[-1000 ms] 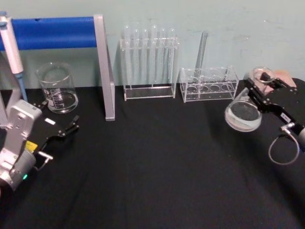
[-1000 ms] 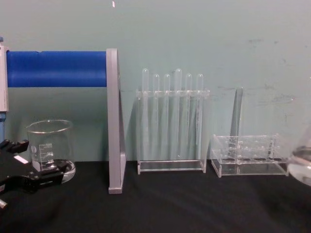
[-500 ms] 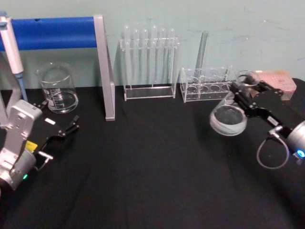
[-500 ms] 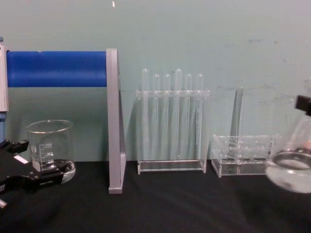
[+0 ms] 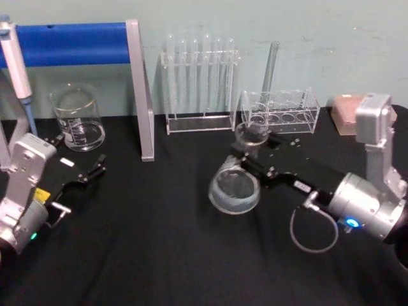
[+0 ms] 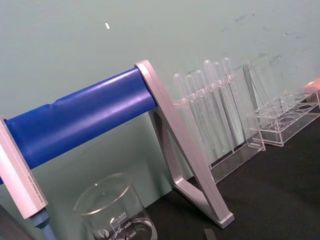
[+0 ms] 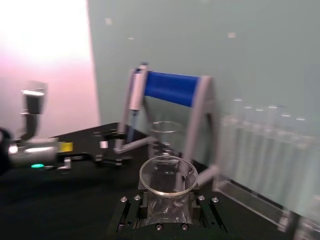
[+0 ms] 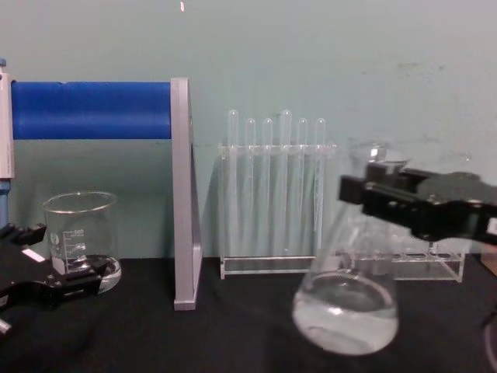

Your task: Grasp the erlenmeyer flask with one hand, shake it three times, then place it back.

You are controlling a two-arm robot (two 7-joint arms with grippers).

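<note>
The right gripper (image 5: 254, 153) is clamped on the neck of the erlenmeyer flask (image 5: 234, 189), over the black table (image 5: 166, 255) near its middle, in front of the low acrylic rack (image 5: 280, 113). The flask's long axis is tilted, with the mouth up and toward the robot's right and the wide base lower and to the left (canted, not flat). The left gripper (image 5: 95, 169) rests parked near the beaker (image 5: 76, 118), fingers apart.

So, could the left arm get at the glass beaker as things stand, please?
Probably yes: the left pincer is open just before the beaker, nothing between them; the right pincer holds the erlenmeyer flask mid-table, well clear.
</note>
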